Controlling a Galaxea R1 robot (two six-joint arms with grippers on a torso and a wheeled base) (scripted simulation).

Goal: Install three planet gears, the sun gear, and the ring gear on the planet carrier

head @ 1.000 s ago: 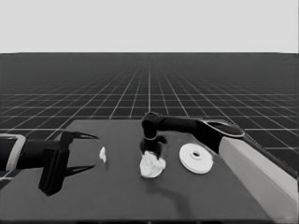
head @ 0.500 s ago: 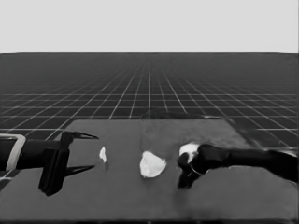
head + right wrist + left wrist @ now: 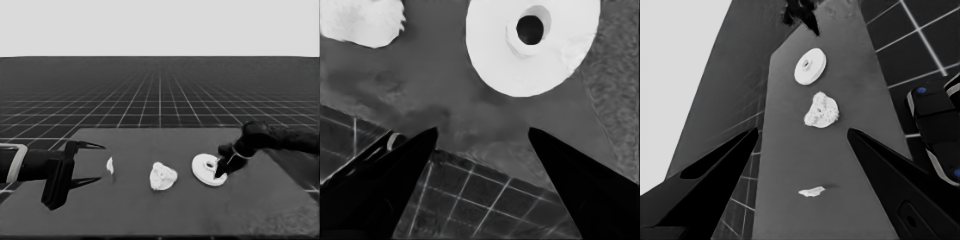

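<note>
Right gripper [image 3: 223, 161]: fingers spread wide and holding nothing, as the right wrist view shows by two separated black wedges with bare table between them; in the head view it hangs at the right-hand rim of the larger round part [image 3: 208, 169], too close there to tell whether it touches. Larger round part, the ring gear: thick white disc with a raised middle and a small dark central hole, lying flat on the table [image 3: 260, 210] right of centre. The right wrist view gives the hole and raised collar plainly; the head view gives the disc's thickness as a pale side wall. Next outward, at the table's centre: a lumpy white cluster [image 3: 162, 176], apart from the larger disc. The head view shows only an irregular mass; the left wrist view shows toothed edges and a small hole in it, so it is gears heaped on the smaller round part, though single gears cannot be counted. Farther left: a thin white piece [image 3: 110, 165], a flat sliver in the left wrist view, lying alone. Left gripper [image 3: 97, 162]: parked over the table's left end, fingers wide apart and empty, the sliver near their tips. The left wrist view alone shows dark machinery with blue lights [image 3: 935, 130] past the table's edge.
</note>
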